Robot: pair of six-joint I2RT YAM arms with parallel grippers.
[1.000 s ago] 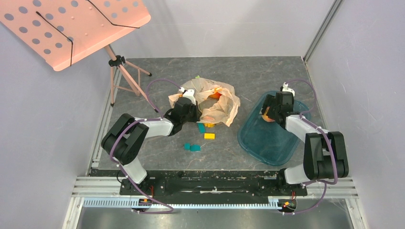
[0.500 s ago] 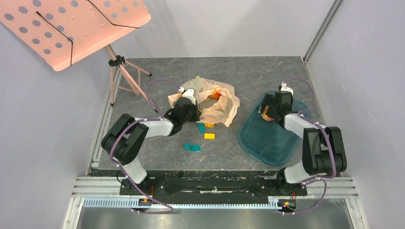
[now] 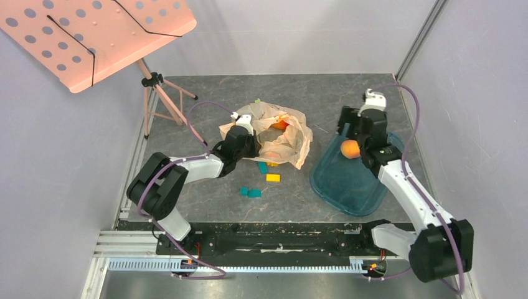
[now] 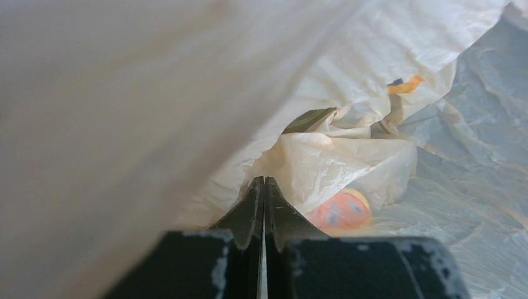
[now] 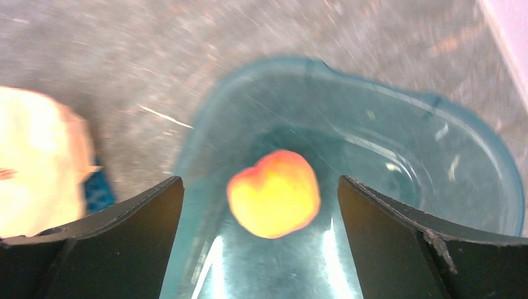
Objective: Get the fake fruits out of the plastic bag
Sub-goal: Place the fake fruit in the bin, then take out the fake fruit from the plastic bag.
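Note:
The plastic bag (image 3: pixel 283 134) lies crumpled mid-table. My left gripper (image 3: pixel 252 146) is shut on a fold at its left edge, and in the left wrist view the shut fingertips (image 4: pixel 264 182) sit among the bag film (image 4: pixel 348 68). A dull green-brown patch (image 4: pixel 309 118) peeks from the folds, mostly hidden. A round orange-pink shape (image 4: pixel 339 210) shows through the film. The glossy orange-yellow fruit (image 3: pixel 350 149) lies free in the teal tray (image 3: pixel 348 187). My right gripper (image 3: pixel 358 134) hangs open above it, with the fruit (image 5: pixel 274 202) between and below the fingers (image 5: pixel 260 179).
Small teal blocks (image 3: pixel 251 192) (image 3: pixel 262 167) and a yellow block (image 3: pixel 273 177) lie in front of the bag. A pink music stand (image 3: pixel 93 37) on a tripod (image 3: pixel 159 93) stands at the back left. Walls close in on both sides.
My right gripper has lifted up and back from the tray, leaving the orange-yellow fruit lying free there. My left gripper stays at the bag's edge, shifted slightly.

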